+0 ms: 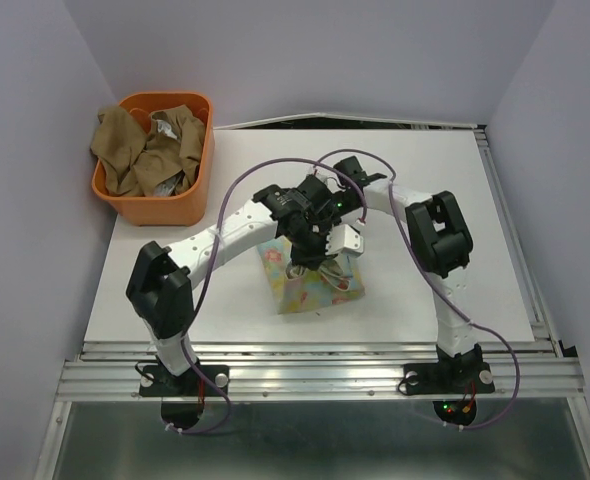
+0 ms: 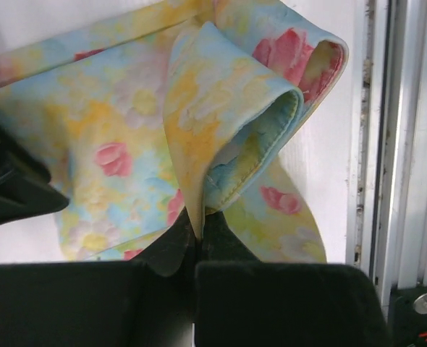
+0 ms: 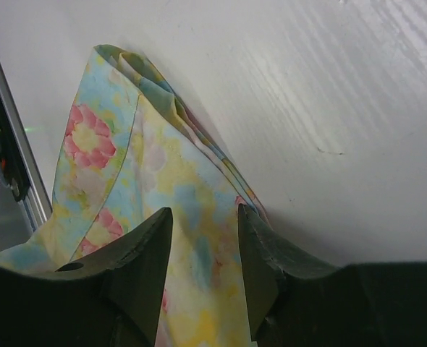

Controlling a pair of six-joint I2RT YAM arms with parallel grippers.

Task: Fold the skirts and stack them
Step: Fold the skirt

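On the white table (image 1: 455,250), boxed in by pale lavender walls (image 1: 325,50) and edged at the near side by aluminium rails (image 1: 315,375), the pastel floral skirt (image 1: 310,285) lies near the middle as a partly folded block. Both arms bend over it and cover much of its upper half in the overhead view.

At the back left corner stands an orange plastic basket (image 1: 160,210), with the tan-brown skirt (image 1: 140,150) bunched inside it. A pale scrap among the tan cloth is too small to name.

From the left wrist, the left gripper (image 2: 197,256) is pressed closed on a pinch of the floral skirt, and a loop of hem curls up above it, showing the lining. Another dark part at the left edge of that view is cut off.

From the right wrist, the right gripper (image 3: 203,217) stands partly apart, one finger on either side of a floral fold. Whether its pads touch the cloth is, perhaps, beyond what this angle shows.
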